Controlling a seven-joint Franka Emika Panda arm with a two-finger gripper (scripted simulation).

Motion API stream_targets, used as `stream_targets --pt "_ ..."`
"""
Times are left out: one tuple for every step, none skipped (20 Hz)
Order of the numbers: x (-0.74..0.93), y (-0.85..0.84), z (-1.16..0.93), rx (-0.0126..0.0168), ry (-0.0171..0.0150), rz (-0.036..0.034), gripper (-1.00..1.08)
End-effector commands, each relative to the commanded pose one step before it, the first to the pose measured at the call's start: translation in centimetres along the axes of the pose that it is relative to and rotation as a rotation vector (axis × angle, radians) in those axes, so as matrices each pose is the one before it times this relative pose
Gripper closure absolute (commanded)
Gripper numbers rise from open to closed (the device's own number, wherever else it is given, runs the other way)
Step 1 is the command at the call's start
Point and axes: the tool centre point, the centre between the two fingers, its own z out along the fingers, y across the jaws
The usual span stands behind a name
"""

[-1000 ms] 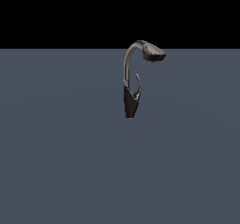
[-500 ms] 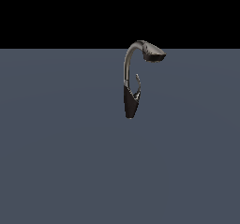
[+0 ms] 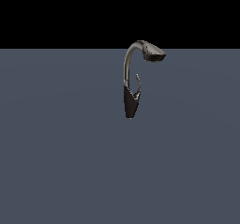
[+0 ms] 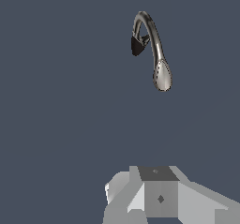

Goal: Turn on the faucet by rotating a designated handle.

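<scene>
You see the faucet (image 3: 133, 80) standing upright on the grey floor (image 3: 61, 162), upper centre-right of the exterior view, spray head (image 3: 153, 53) pointing to that view's right. The handle (image 3: 138, 86) curves up from the tapered base, just beside the neck. In the wrist view, the gripper (image 4: 159, 197) body sits well apart from the faucet (image 4: 152, 45). Its fingers are out of frame; you cannot tell whether they are parted.

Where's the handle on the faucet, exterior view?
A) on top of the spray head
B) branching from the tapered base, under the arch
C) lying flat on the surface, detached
B: the thin hooked handle rises from the faucet base, below the spray head.
</scene>
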Motion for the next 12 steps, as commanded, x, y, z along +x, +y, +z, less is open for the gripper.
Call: stream_targets --pt "0.699 -0.076 0.06 0.01292 -0.01045 0.02155 1.08" --pt "0.353 -0.043 0.027 0.00641 -0.00504 0.01078 1.08" --pt "0.386 -0.049 0.032 0.00694 -0.00549 0.01176 1.08" --pt "0.42 -0.055 0.04 0.00745 -0.00601 0.01277 1.08" --pt "0.455 -0.06 0.049 0.00797 -0.00652 0.0138 1.08" --pt "0.49 -0.067 0.058 0.00846 -0.007 0.01481 1.08" --pt "0.526 -0.074 0.069 0.00895 -0.0075 0.01585 1.08" --pt "0.563 -0.081 0.081 0.00942 -0.00802 0.01691 1.08" --pt "0.6 -0.089 0.094 0.00988 -0.00855 0.01798 1.08" --pt "0.638 -0.097 0.109 0.01032 -0.00907 0.01905 1.08" --pt "0.662 -0.104 0.122 0.01051 -0.00939 0.01969 1.08" --pt "0.668 -0.108 0.132 0.01041 -0.00947 0.01981 1.08"
